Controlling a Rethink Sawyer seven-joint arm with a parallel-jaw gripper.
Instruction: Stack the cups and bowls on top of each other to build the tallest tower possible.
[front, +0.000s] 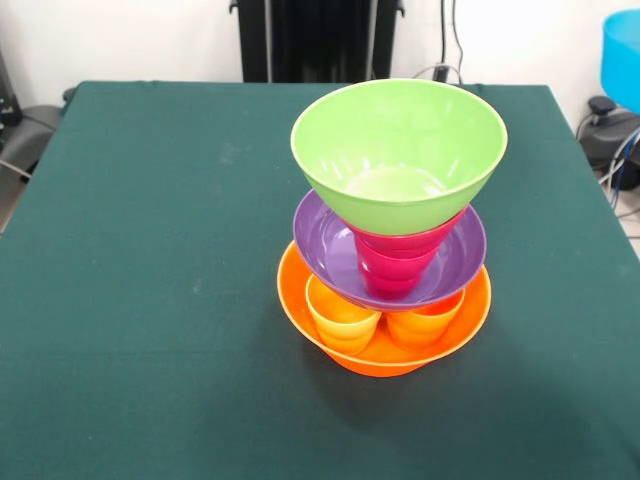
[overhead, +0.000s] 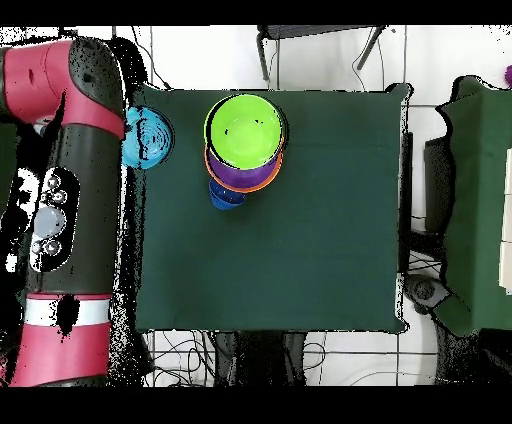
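Orange and widest, the base bowl (front: 384, 345) of the tower (front: 392, 230) holds a yellow cup (front: 342, 318) and an orange cup (front: 423, 322); a purple bowl (front: 330, 245), red cup (front: 398, 258) and lime bowl (front: 398, 150) rise above, mid-table. The gripper holds a blue bowl in the air, its fingers closed on it.

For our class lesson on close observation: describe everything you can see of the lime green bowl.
The lime green bowl is the top of the tower: a wide, glossy, plastic-looking bowl with steeply flared walls and a small flat bottom. It stands upright, mouth up, and empty. Its base rests on the red cup, which stands in the purple bowl below. Nothing else touches it. In the overhead view it hides most of the stack beneath. The gripper is away from it, holding a blue bowl.
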